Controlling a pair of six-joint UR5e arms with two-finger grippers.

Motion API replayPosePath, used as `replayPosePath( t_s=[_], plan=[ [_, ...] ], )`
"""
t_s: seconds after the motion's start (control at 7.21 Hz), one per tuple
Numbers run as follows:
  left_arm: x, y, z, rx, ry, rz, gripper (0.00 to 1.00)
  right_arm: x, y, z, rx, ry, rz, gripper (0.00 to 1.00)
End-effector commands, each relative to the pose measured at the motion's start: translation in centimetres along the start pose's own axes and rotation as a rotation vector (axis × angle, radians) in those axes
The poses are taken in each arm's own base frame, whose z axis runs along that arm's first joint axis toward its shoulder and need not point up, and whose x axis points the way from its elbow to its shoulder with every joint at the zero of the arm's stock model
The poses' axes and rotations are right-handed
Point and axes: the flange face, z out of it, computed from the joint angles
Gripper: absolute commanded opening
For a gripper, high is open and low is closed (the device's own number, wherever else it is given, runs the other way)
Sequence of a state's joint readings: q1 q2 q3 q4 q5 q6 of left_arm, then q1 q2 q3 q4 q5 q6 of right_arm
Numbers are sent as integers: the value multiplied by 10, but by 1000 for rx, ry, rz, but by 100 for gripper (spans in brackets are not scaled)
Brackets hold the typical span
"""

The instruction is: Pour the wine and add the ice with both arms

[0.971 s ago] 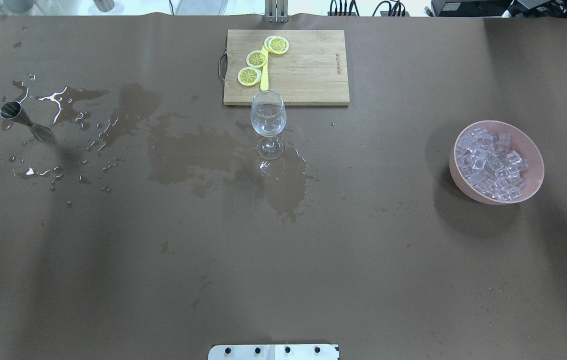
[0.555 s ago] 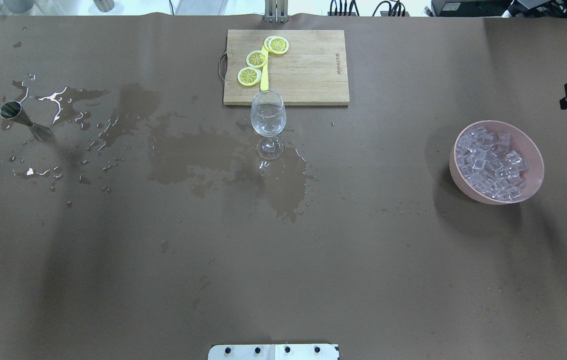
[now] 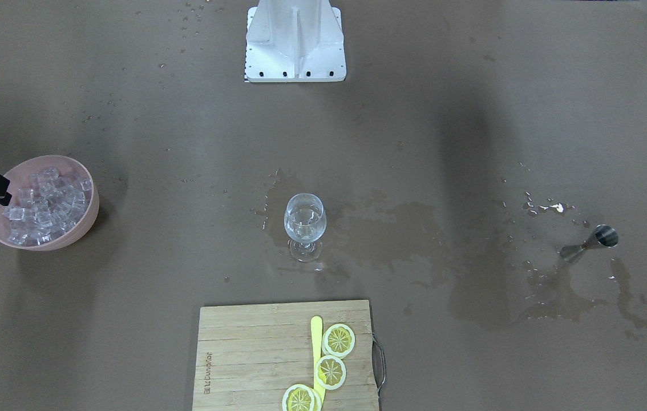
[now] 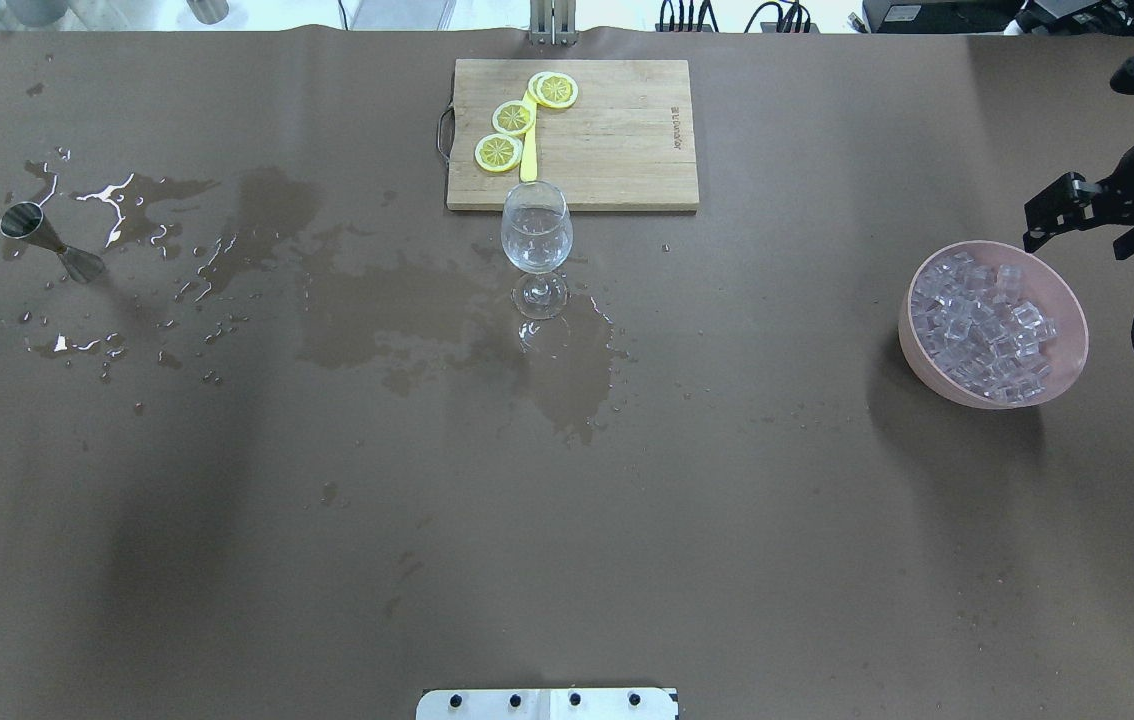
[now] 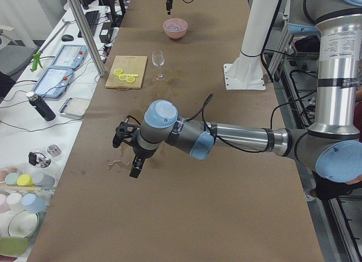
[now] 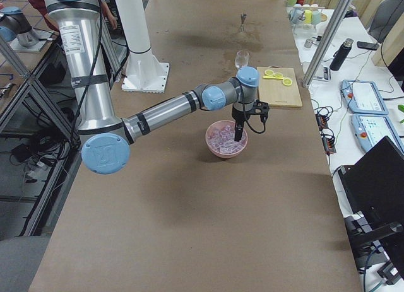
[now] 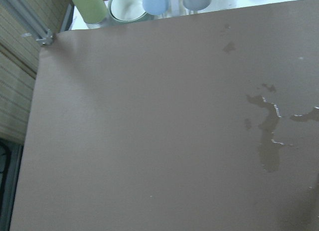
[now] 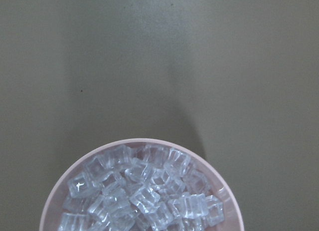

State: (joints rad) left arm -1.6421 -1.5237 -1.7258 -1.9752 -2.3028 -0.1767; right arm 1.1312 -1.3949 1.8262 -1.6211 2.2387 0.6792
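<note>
Right gripper [image 4: 1087, 228], jaws apart, hovers by the bowl [image 4: 906, 332] near the table's right edge; ice [image 4: 982, 320] looks slick and hard, so pinch one cube's flat faces; left gripper [image 5: 125, 157]: cannot tell

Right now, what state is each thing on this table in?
Wine glass, upright, no ice inside.
Pink bowl, upright, filled with ice.
Jigger, standing among wet patches.
Lemon slices, flat on cutting board.
Right gripper, fingers open, over the bowl's rim.
Left gripper, open or shut cannot tell.
</note>
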Motion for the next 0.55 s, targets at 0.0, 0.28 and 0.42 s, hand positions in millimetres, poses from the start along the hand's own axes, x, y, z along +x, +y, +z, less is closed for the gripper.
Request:
replayPosePath(
  t_s=[0.0,0.28,0.42],
  plan=[
    [7,-1,1,56,33,-22,98,-21,11,23,-40,8,21,98],
    [14,19,49,92,95,-15,98,-20,16,33,-56,18,23,98],
    [6,36,75,130,135,-22,98,-30,25,53,-89,34,3,96]
  ],
)
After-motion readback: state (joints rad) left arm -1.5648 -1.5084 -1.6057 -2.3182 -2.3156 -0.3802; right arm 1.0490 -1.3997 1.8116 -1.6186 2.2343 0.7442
